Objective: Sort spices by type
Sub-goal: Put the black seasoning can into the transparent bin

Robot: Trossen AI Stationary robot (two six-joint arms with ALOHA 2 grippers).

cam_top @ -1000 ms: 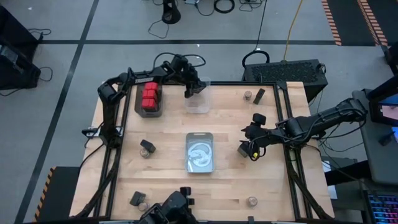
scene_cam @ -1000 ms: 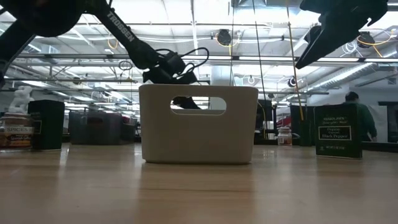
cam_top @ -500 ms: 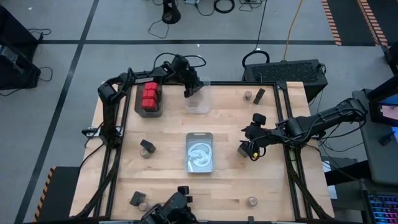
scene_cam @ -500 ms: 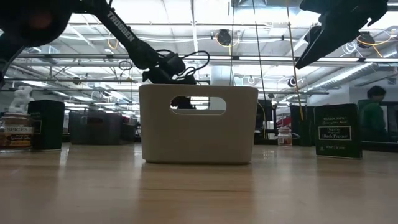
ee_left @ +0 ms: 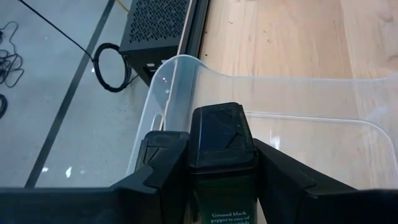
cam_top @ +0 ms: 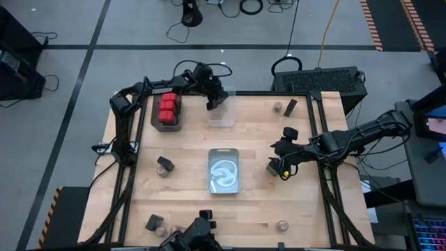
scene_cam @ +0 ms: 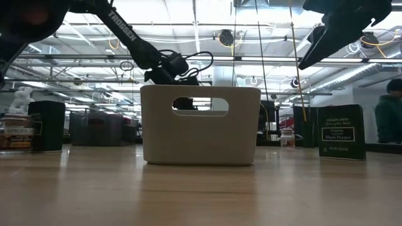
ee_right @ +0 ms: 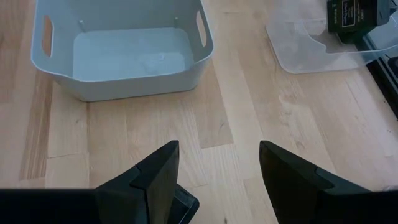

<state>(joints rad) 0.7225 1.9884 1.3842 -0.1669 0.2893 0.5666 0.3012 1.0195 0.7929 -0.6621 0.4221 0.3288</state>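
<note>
1. Over the clear bin (cam_top: 223,111) from above, the left gripper (cam_top: 214,102) reaches far out; the right gripper (cam_top: 277,167) hangs beside the tin (cam_top: 224,169).
2. Wrist-side, the black pepper box (ee_left: 221,155) sits between the left fingers (ee_left: 158,165) (a slack hold could tip it sideways).
3. Right fingers (ee_right: 155,171) stand apart, holding nothing.

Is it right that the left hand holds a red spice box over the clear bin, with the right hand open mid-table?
Not quite. The left hand holds a black pepper box, not a red one, as the left wrist view shows. It is over the clear bin, and the right hand is open mid-table. The red boxes sit in the dark tray.
</note>
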